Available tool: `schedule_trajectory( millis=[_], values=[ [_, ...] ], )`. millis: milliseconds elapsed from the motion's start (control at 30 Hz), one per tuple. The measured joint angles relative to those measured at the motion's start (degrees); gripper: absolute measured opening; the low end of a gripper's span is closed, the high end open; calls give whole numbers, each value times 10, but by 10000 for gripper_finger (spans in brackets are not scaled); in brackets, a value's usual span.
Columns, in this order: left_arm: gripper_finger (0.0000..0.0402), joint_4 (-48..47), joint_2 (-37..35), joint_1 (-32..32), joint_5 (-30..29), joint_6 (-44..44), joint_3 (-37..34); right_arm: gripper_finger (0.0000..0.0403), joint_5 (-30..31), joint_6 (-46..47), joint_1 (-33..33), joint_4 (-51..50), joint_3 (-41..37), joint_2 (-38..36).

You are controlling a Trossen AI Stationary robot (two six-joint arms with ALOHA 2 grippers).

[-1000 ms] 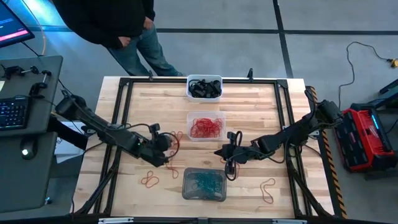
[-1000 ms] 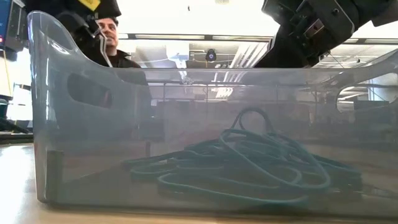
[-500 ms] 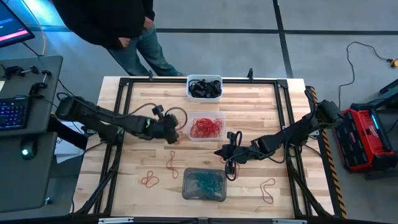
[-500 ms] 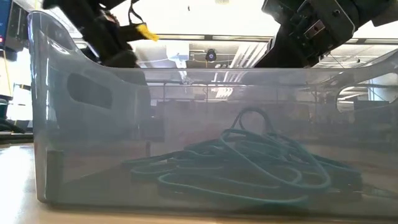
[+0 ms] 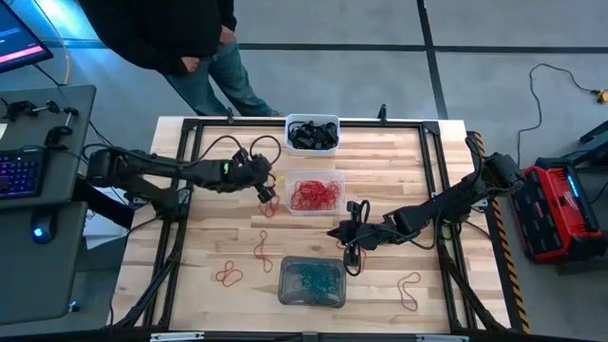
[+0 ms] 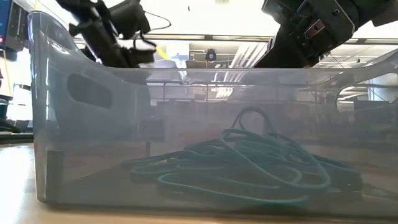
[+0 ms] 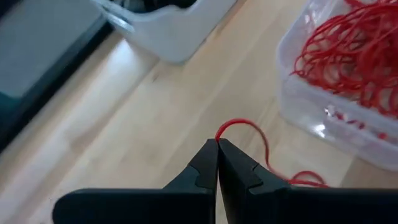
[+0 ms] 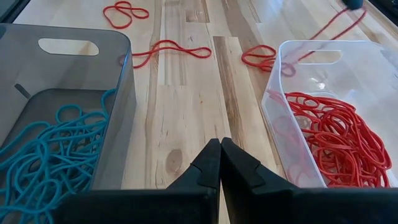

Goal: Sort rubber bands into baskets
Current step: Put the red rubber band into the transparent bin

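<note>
Red band (image 7: pixel 249 134) pinched in the left gripper's (image 7: pixel 217 149) fingers: that is where the risk sits. The fingers are pressed together on a thin loop of it, and the rest trails down to the worktop (image 5: pixel 380 161) just left of the clear basket (image 5: pixel 314 193), the middle tub already holding a tangle of red bands. The grip catches only a sliver of elastic, so I judge it could slip free if the arm swings quickly, or the dangling tail could drape over the basket's rim and leave the band half in, half out on release. The tail lies against another red loop (image 5: pixel 270 206) on the worktop beside the tub; if the two are tangled, the lift could drag both, or snap one away.

Farther out, the white basket (image 5: pixel 312 133) with black bands stands at the far edge, and the grey basket (image 5: pixel 312 281) with teal bands at the near edge. Loose red bands lie left of the grey basket (image 5: pixel 228 276) and between it and the clear one (image 5: pixel 261 249), with one more near right (image 5: pixel 409 288).

The right gripper (image 5: pixel 336 231) waits between the clear and grey baskets, fingers pressed together on nothing. It sits close to the clear tub's right side, so a careless sweep from either arm could nudge the tub. A person (image 5: pixel 171 38) stands beyond the far left corner.
</note>
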Motion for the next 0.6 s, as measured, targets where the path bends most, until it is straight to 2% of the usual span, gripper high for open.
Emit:
schedule_trajectory(
  millis=[200, 400, 600],
  values=[
    [0, 56, 0, 50, 48, -7, -51, 0, 0, 0, 0, 0, 0, 0],
    [0, 97, 0, 80, 122, 8, -78, 0, 0, 0, 0, 0, 0, 0],
    [13, 105, 0, 77, 129, 47, -78, 0, 0, 0, 0, 0, 0, 0]
  ],
)
